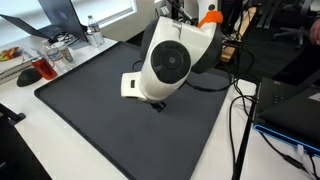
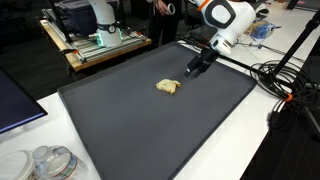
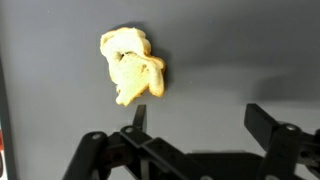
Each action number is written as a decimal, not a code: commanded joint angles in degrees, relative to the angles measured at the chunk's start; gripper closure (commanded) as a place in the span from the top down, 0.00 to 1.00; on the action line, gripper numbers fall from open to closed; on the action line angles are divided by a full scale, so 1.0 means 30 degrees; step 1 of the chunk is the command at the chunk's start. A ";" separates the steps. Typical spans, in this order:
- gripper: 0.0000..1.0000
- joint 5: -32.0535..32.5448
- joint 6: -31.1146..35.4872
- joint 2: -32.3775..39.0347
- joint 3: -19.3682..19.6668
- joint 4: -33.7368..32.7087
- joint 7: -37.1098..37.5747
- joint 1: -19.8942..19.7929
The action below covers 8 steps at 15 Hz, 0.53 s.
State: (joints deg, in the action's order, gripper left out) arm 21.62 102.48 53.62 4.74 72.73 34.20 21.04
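Small pale-yellow lump (image 2: 168,87), crumpled and irregular. Lies flat on dark grey mat (image 2: 120,125), just above middle of frame in an exterior view. In wrist view, lump (image 3: 132,66) at upper middle, lobed, lower edge darker.

A dark grey mat (image 2: 150,120) covers most of a white table (image 1: 50,150). In an exterior view, daylight comes through a window (image 1: 110,9) beyond the table's far edge. A wooden cart (image 2: 105,52) loaded with equipment stands behind the mat. Black cables (image 2: 282,82) trail over the table's side.
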 commanded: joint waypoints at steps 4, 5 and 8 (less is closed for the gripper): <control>1.00 -0.1040 -0.0615 0.0486 -0.0459 -0.2397 -0.4981 -0.1942; 1.00 -0.1311 -0.0621 0.0497 -0.0619 -0.2700 -0.5878 -0.2361; 1.00 -0.2233 -0.0820 0.0550 -0.1003 -0.3390 -0.8326 -0.3526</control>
State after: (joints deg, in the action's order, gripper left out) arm 18.25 102.22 53.98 3.72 66.59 16.19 13.91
